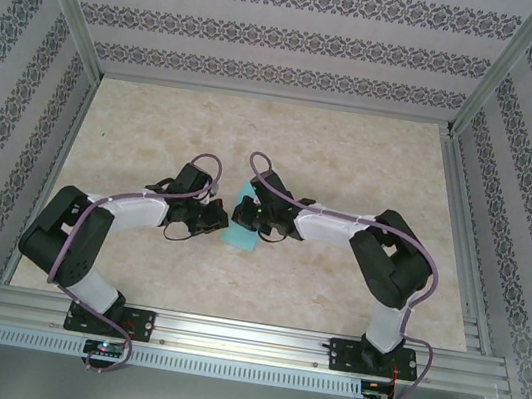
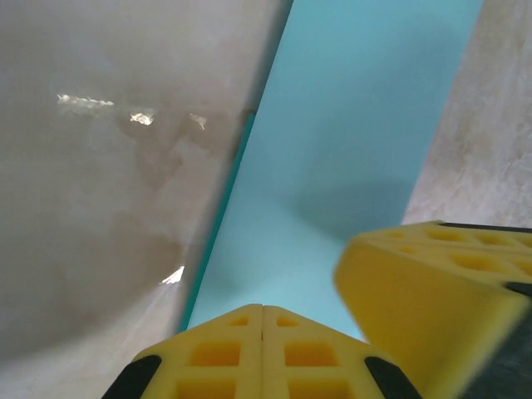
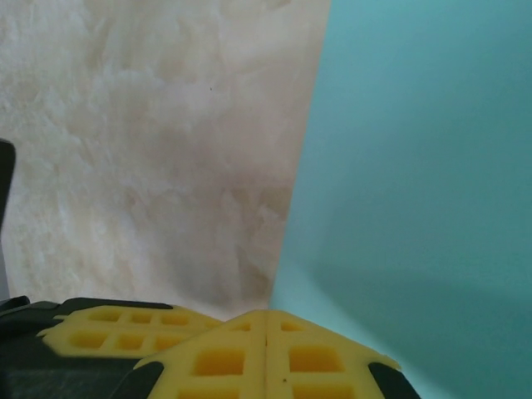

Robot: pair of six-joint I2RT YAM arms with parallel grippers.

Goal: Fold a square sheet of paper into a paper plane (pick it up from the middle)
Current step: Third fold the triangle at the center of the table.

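Observation:
The square sheet of paper [image 1: 239,235] is light blue and shows as a narrow strip on the table between the two grippers. My left gripper [image 1: 227,217] comes at it from the left and my right gripper [image 1: 242,214] from the right, tips almost meeting over its middle. In the left wrist view the left gripper [image 2: 263,307] is shut with the paper [image 2: 349,141] running right up to its tip; a right finger [image 2: 432,299] is beside it. In the right wrist view the right gripper [image 3: 266,312] is shut where the paper [image 3: 416,166] edge ends.
The beige marbled table [image 1: 353,163] is walled by patterned panels at the back and both sides. An aluminium rail [image 1: 244,338] with both arm bases runs along the near edge. A left finger [image 3: 125,331] shows at the lower left of the right wrist view.

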